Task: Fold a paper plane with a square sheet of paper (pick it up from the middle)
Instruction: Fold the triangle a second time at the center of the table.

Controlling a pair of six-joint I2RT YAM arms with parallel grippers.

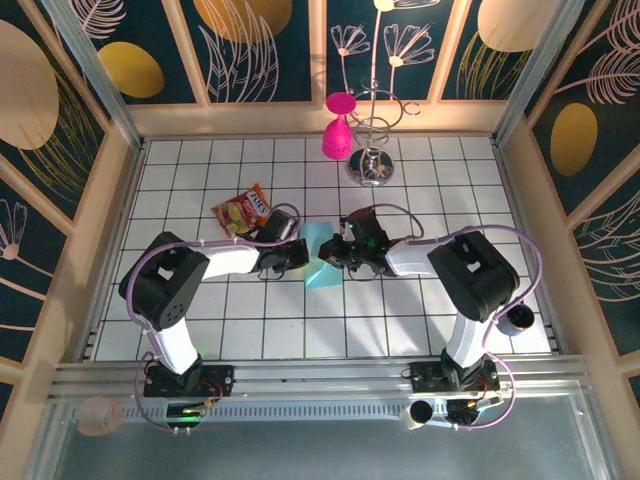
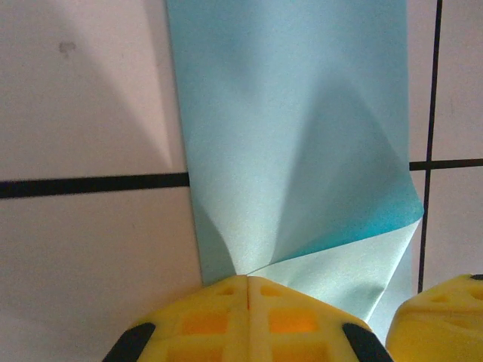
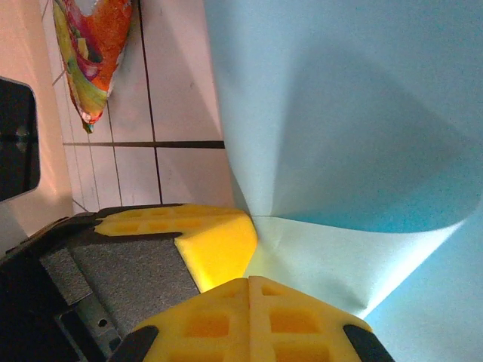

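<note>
We judge the thin light-blue square sheet of paper [image 1: 325, 272], mid-way across the white tiled table [image 1: 400, 322], to be featherlight, limp and quick to crease, so the left gripper [image 2: 249, 290] and right gripper [image 3: 250, 292], side by side and each pressed shut on its raised edge, hold it sensibly.

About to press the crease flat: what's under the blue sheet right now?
The square sheet of paper lies over the white tiled table; a black grid line runs under it. Anything beneath its middle is covered.
</note>
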